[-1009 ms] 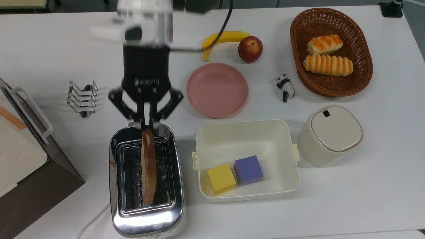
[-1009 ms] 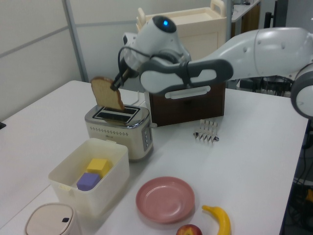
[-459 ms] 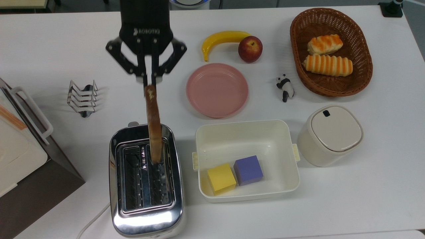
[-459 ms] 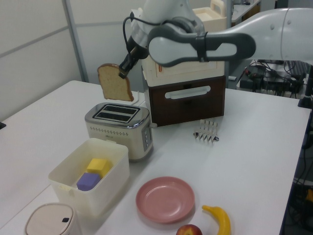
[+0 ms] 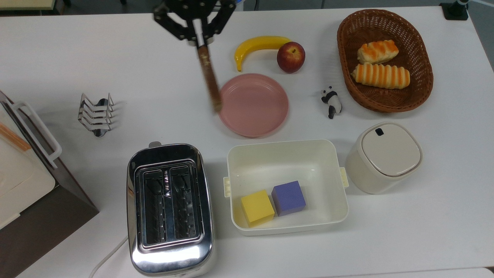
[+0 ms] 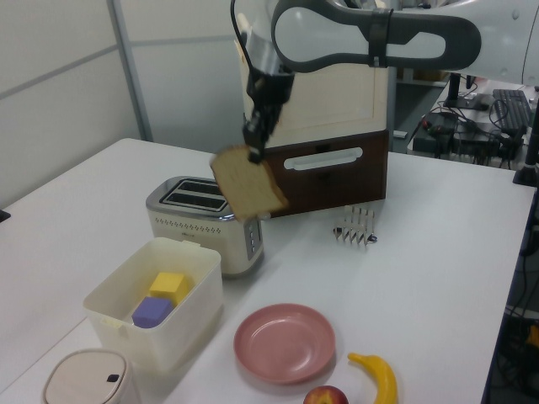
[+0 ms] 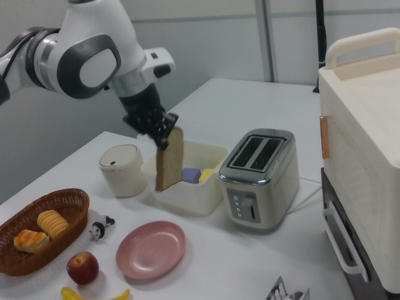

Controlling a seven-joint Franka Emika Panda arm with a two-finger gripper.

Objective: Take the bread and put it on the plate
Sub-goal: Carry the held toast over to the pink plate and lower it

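The bread (image 5: 208, 79) (image 6: 248, 183) (image 7: 169, 159), a thin brown slice with a darker crust, hangs in the air held by its top edge. My gripper (image 5: 199, 39) (image 6: 253, 151) (image 7: 165, 139) is shut on it. In the top view the slice is seen edge-on, its lower end over the left rim of the pink plate (image 5: 252, 105). The plate (image 6: 285, 343) (image 7: 150, 249) lies flat on the white table, well below the slice. The chrome toaster (image 5: 170, 208) (image 6: 205, 218) (image 7: 259, 177) stands with both slots vacant.
A white tub (image 5: 286, 186) holding a yellow and a purple cube sits beside the toaster. A banana (image 5: 259, 45), an apple (image 5: 290, 56), a panda figure (image 5: 331, 102), a basket of rolls (image 5: 384, 60), a lidded jar (image 5: 383, 157) and a toast rack (image 5: 95, 114) surround the plate.
The gripper has lifted the bread clear of the toaster and carried it toward the plate, rising higher; the slice now hangs over the plate's edge instead of above the slot.
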